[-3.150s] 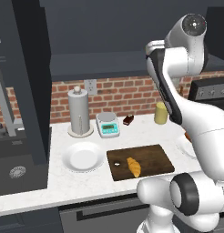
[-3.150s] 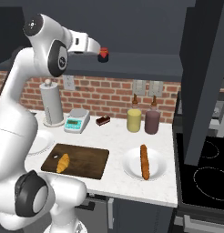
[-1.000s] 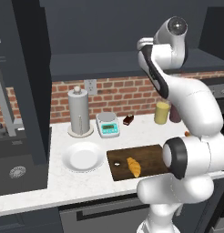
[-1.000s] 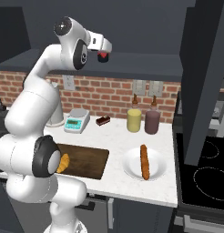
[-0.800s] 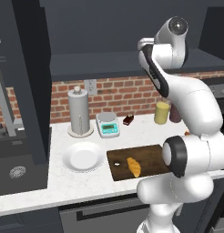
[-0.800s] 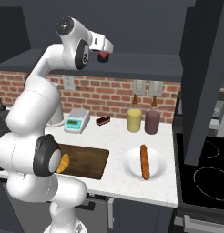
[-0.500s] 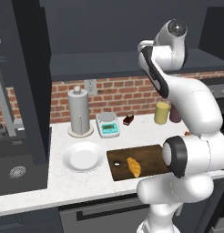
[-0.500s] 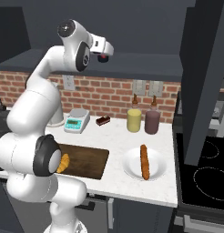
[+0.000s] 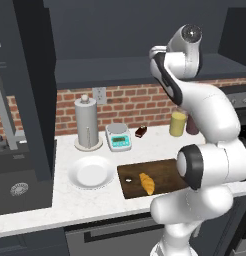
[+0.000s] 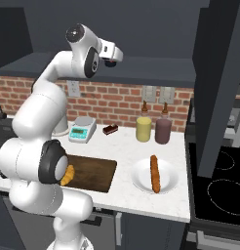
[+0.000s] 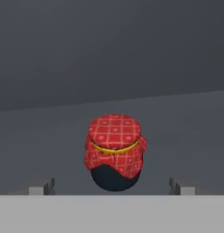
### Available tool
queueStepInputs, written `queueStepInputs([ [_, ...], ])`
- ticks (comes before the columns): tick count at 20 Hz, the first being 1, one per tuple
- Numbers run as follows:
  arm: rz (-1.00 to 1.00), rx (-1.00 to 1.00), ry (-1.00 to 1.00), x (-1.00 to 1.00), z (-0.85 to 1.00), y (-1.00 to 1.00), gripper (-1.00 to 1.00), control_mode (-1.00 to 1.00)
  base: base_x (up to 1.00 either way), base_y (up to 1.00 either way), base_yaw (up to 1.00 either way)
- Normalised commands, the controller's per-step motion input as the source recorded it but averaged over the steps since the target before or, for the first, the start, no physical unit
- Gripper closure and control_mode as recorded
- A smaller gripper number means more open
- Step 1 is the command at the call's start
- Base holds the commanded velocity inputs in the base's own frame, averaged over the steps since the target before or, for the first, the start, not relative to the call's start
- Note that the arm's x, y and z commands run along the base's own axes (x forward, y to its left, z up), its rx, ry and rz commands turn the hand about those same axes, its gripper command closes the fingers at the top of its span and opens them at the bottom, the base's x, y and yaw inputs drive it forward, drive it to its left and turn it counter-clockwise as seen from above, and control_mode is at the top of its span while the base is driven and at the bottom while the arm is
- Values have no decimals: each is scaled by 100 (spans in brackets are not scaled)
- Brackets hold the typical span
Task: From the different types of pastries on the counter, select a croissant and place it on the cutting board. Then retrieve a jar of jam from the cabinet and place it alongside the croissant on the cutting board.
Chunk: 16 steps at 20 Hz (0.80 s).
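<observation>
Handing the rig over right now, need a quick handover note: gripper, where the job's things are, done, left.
Gripper: jaws open, up at the cabinet, lined up on the jar of jam, which stands ahead of the fingertips, not gripped.
Croissant lies on the cutting board: that step is done.
Left: close on the jar, bring it down, set it on the board beside the croissant.

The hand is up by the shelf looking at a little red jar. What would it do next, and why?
Probably ease forward until the tool's fingertips flank the jar, then close. The jar stands centred ahead of the open tips, ungripped, and the croissant already lies on the board.
</observation>
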Motion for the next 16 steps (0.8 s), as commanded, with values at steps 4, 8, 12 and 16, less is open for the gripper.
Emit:
queueStepInputs([
  [4, 0, 3, 0, 27, -9, 0, -100, -100, 0, 0, 0],
  [8, 0, 4, 0, 25, -6, -4, -100, -100, 0, 0, 0],
  [12, 0, 3, 0, 28, -4, -4, -100, -100, 0, 0, 0],
  [16, 0, 3, 0, 24, -13, -4, -100, -100, 0, 0, 0],
])
